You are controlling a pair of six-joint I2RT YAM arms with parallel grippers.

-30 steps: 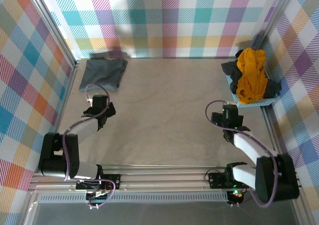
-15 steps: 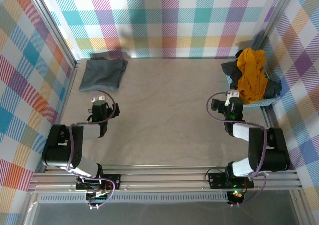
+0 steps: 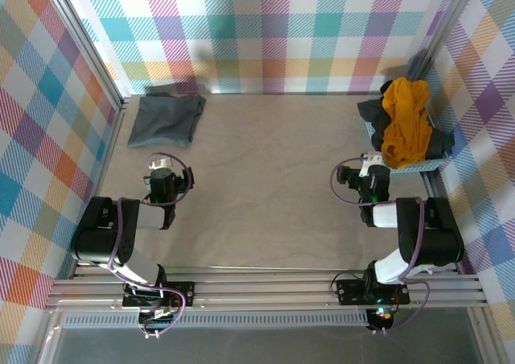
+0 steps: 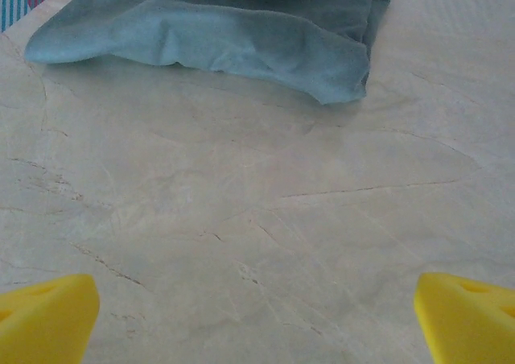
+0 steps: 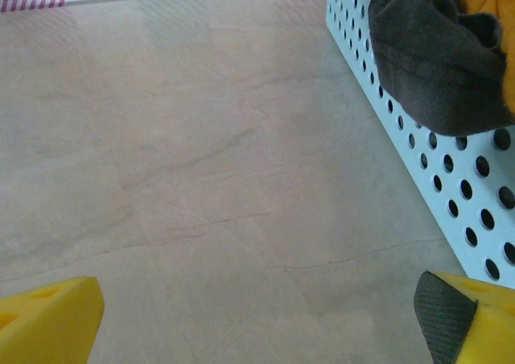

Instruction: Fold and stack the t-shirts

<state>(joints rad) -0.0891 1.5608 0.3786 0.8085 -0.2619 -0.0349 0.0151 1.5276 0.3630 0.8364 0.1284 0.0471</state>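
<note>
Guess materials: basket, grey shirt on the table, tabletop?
Basket: looks like moulded plastic, light blue, matte, with regular round holes. Grey shirt: soft cloth, matte, lying in limp folds. Tabletop: smooth beige with stone-like veining, maybe laminate or a print; can't tell.

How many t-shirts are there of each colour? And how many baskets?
Slate-grey t-shirt: 1
Mustard-yellow t-shirt: 1
Dark grey t-shirt: 1
Light blue basket: 1
Total: 4 things, 3 of them t-shirts
</note>
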